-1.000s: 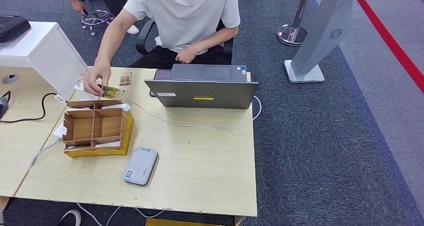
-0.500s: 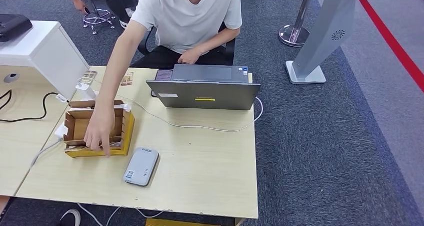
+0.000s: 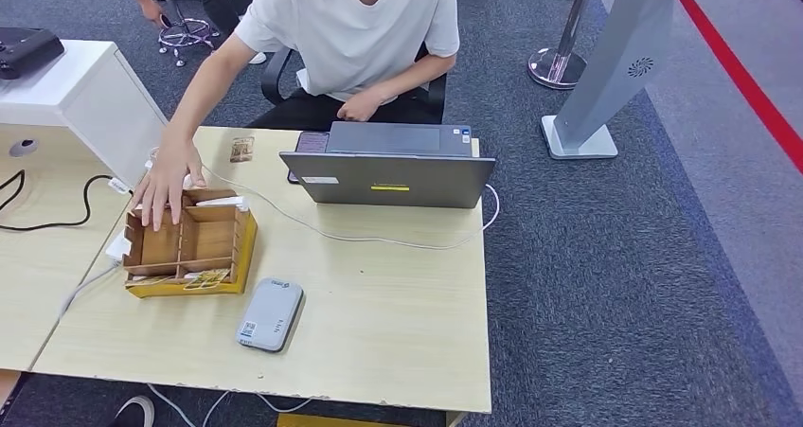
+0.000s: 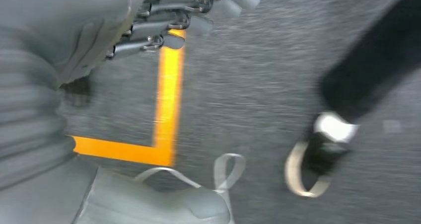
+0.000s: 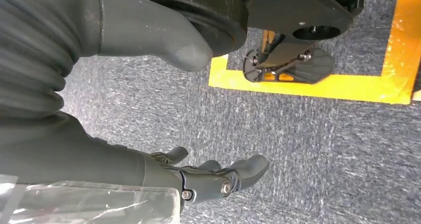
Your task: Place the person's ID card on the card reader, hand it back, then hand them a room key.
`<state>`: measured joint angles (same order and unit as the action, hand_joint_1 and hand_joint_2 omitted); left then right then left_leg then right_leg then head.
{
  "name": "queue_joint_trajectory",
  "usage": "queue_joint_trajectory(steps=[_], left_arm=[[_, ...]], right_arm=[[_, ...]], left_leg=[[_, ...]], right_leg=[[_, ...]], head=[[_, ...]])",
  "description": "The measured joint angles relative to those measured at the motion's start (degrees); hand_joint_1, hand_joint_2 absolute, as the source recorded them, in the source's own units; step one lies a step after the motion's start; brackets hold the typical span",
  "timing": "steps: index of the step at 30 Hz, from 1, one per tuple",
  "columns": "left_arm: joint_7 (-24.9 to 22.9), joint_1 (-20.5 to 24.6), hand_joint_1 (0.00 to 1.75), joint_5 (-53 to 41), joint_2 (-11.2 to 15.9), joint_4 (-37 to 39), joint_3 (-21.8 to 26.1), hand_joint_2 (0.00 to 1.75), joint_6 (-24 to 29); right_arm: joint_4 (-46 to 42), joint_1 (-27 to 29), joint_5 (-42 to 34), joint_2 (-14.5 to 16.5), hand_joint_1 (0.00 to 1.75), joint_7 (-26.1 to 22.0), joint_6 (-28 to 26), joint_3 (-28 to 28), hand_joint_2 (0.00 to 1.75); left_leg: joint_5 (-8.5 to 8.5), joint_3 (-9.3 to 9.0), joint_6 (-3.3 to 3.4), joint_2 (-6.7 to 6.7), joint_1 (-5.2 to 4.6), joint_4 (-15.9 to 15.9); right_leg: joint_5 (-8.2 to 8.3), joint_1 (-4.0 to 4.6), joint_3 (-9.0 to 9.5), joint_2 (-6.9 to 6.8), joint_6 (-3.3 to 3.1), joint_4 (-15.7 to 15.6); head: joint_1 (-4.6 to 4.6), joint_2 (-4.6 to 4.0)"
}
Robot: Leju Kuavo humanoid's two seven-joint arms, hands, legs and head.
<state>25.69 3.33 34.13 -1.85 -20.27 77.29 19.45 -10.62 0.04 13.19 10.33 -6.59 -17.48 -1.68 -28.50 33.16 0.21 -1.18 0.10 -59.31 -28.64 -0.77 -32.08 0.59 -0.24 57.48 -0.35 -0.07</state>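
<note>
Fingers of the left hand lie loosely apart over grey carpet with nothing between them, and the right hand hangs the same way, its fingers spread and empty above a yellow floor line. On the light wooden table, the grey card reader lies flat near the front edge, just beside a divided cardboard box. A card rests in the box's nearest compartment. A person's hand touches the box's far corner. Another small card lies beyond the box, left of a laptop.
</note>
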Motion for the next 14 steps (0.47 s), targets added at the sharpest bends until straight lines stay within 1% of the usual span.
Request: queue_joint_trajectory(steps=[3,5,7,13,14], left_arm=[[-5.54,-0.13,0.00,-1.76,-1.97,1.75,-1.77,1.75,0.17],[-7.83,-0.39,0.00,-3.15,-2.99,2.41,-4.66,0.87,-0.48],[-8.93,-0.72,0.00,-4.74,-3.58,2.74,-7.82,0.00,-1.37],[-11.69,-2.19,0.01,-9.62,-3.61,2.81,-18.17,0.00,-4.34],[-11.91,-2.33,0.02,-10.01,-3.61,2.81,-19.03,0.00,-4.57]], right_arm=[[-0.07,0.11,-0.47,0.11,0.00,-0.25,-1.11,-0.38,1.75],[-0.26,0.23,-1.04,0.08,0.00,-0.05,-0.92,-0.60,0.87],[-0.58,0.47,-1.66,-0.03,0.00,0.28,-0.21,-0.71,0.00],[-1.96,1.66,-3.51,-1.02,0.00,1.35,2.55,-0.74,0.00],[-2.08,1.76,-3.66,-1.13,0.00,1.43,2.78,-0.74,0.00]], left_leg=[[0.01,-0.01,0.00,0.00,0.01,0.00],[0.01,0.00,0.00,-0.01,0.05,0.01],[0.01,0.00,0.00,-0.01,0.09,0.01],[0.01,-0.01,0.00,-0.01,0.09,0.04],[0.01,0.00,0.00,-0.01,0.09,0.04]], right_leg=[[0.00,0.01,0.00,-0.01,0.01,0.00],[0.00,0.04,0.00,-0.02,0.01,0.01],[0.00,0.07,0.01,-0.02,0.01,0.01],[-0.03,0.07,0.00,-0.02,0.00,0.02],[-0.03,0.07,0.00,-0.02,0.00,0.02]], head=[[-0.07,0.00],[-0.08,0.00],[-0.05,0.00],[-0.06,0.00],[-0.06,0.00]])
